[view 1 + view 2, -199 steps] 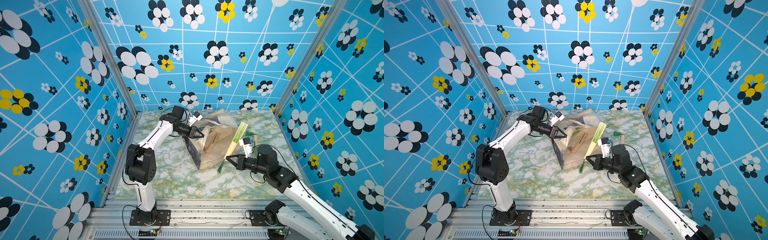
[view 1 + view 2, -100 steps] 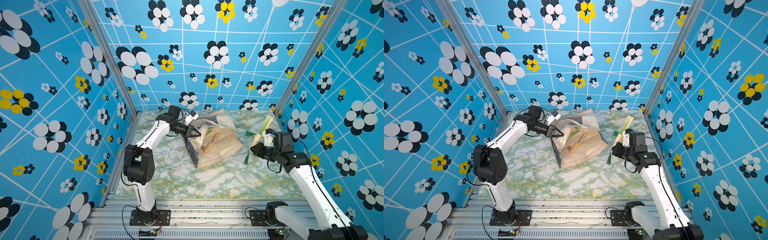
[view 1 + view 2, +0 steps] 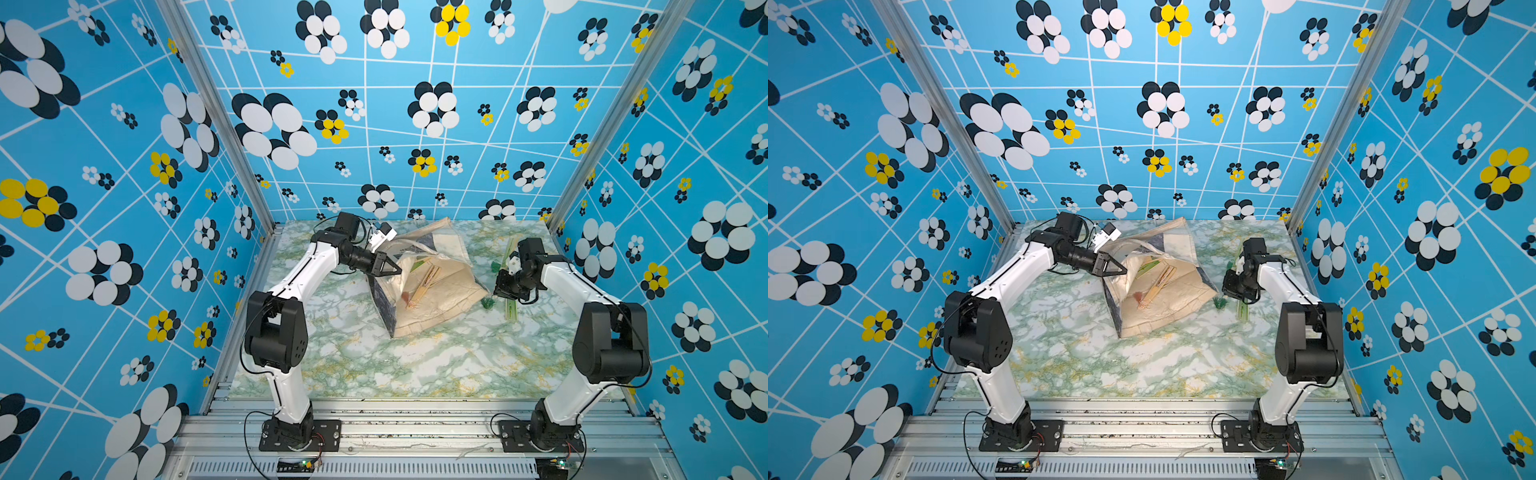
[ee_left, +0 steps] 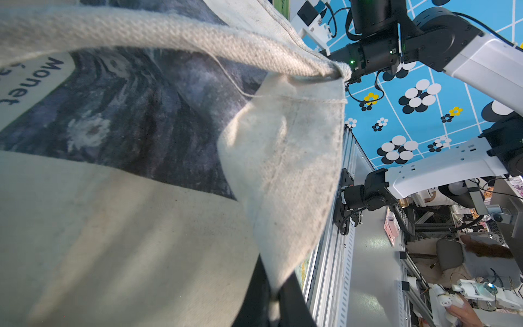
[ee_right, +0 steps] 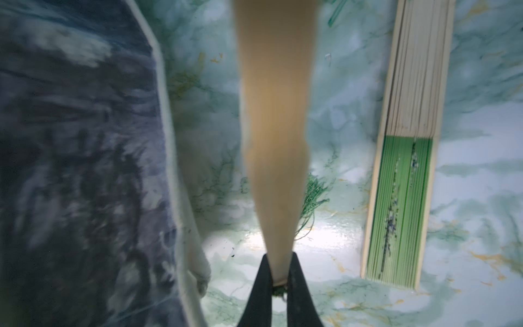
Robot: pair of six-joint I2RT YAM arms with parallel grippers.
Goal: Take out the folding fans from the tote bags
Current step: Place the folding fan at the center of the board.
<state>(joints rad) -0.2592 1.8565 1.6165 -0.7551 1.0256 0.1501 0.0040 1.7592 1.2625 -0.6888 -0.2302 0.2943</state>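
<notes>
Tote bag (image 3: pixel 436 303) sat mid-worktop, lettering (image 4: pixel 31 82) read "Monet". Left gripper (image 3: pixel 395 271) pinched the bag rim. Right gripper (image 5: pixel 280 273) clamped one folding fan (image 5: pixel 274 127) by its end near the right edge, long axis parallel to the green fan (image 5: pixel 407 170) lying there.

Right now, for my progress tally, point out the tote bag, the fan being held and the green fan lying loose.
tote bag (image 3: pixel 440 301): in a top view, cream panel.
held fan (image 5: pixel 274 127): right wrist view, bamboo outer stick.
loose green fan (image 5: pixel 402 203): right wrist view, green paper edge.
</notes>
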